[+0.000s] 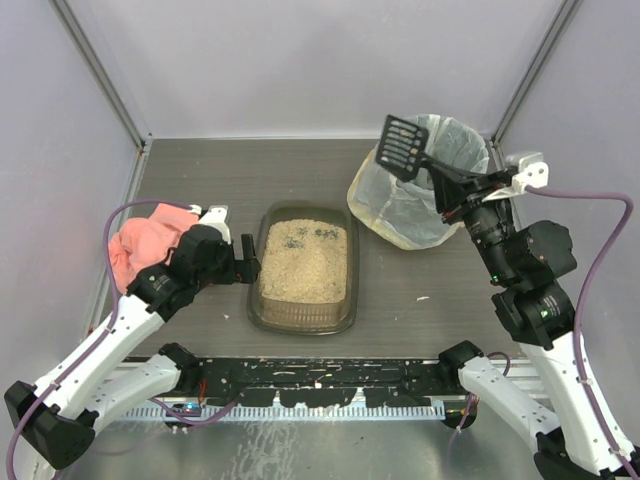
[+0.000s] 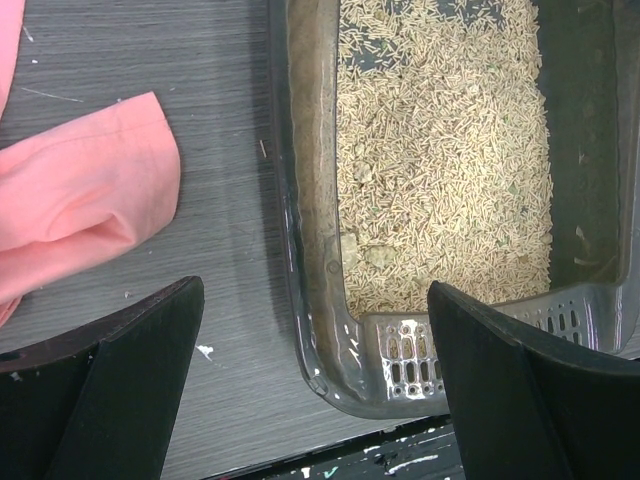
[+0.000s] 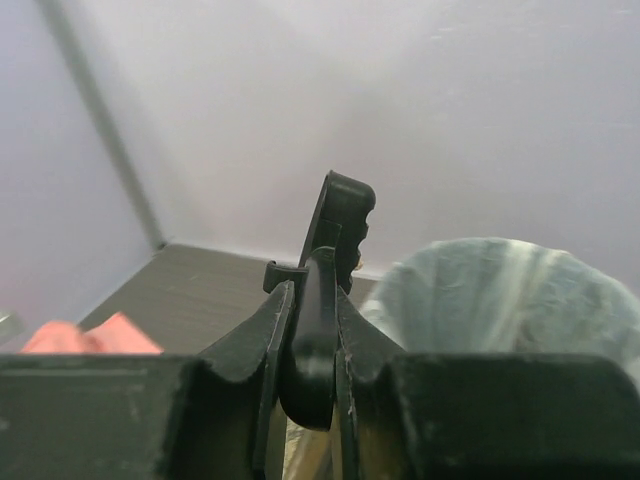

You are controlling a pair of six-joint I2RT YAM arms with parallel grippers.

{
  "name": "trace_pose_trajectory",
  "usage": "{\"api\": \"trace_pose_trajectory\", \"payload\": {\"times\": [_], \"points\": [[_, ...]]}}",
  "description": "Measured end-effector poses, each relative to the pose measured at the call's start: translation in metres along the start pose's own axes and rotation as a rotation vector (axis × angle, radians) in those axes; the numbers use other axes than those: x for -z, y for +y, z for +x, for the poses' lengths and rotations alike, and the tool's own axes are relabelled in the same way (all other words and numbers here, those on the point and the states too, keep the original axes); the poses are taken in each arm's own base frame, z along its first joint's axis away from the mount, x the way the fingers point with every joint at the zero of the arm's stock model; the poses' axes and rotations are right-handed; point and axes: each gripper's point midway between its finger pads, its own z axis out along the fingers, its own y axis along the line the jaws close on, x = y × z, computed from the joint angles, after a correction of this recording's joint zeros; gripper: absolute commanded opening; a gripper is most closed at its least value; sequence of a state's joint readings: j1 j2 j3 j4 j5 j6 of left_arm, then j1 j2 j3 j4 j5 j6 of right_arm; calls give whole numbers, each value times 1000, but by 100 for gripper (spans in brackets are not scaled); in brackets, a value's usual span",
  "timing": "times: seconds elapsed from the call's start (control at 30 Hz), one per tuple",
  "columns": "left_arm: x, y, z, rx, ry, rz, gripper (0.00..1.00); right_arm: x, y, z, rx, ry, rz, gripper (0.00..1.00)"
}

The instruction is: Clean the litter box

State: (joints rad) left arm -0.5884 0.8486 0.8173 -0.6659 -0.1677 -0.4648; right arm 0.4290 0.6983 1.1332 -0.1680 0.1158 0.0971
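Observation:
The litter box (image 1: 262, 300) is a dark brown tray with tan granules and a few bare patches at its far end; its near left corner shows in the left wrist view (image 2: 310, 250). My left gripper (image 1: 245, 262) is open, its jaws hovering above the tray's left rim (image 2: 320, 400). My right gripper (image 1: 452, 185) is shut on the handle of a black slotted scoop (image 1: 403, 145), held tilted above the left rim of the bag-lined round bin (image 1: 425, 215). In the right wrist view the scoop (image 3: 335, 225) stands edge-on between my fingers (image 3: 265, 340), with the bin (image 3: 500, 295) to its right.
A pink cloth (image 1: 145, 245) lies left of the tray, behind my left arm, and shows in the left wrist view (image 2: 80, 200). White walls and metal posts enclose the table. A small white speck (image 1: 422, 298) lies right of the tray.

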Motion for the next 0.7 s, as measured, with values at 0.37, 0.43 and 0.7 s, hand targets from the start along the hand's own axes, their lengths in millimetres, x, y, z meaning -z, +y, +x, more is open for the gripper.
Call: {"api": "trace_pose_trajectory", "payload": {"times": [0.37,0.43,0.7], "points": [[-1,0,1,0,3,3,95,-1,76,53,-47,209,-438,1],[-1,0,1,-1,3,3,95,-4,80,69,-59,253,-456,1],[-2,1,4,-1,7,1,94,-5,114,159,-47,516,-435,1]]}}
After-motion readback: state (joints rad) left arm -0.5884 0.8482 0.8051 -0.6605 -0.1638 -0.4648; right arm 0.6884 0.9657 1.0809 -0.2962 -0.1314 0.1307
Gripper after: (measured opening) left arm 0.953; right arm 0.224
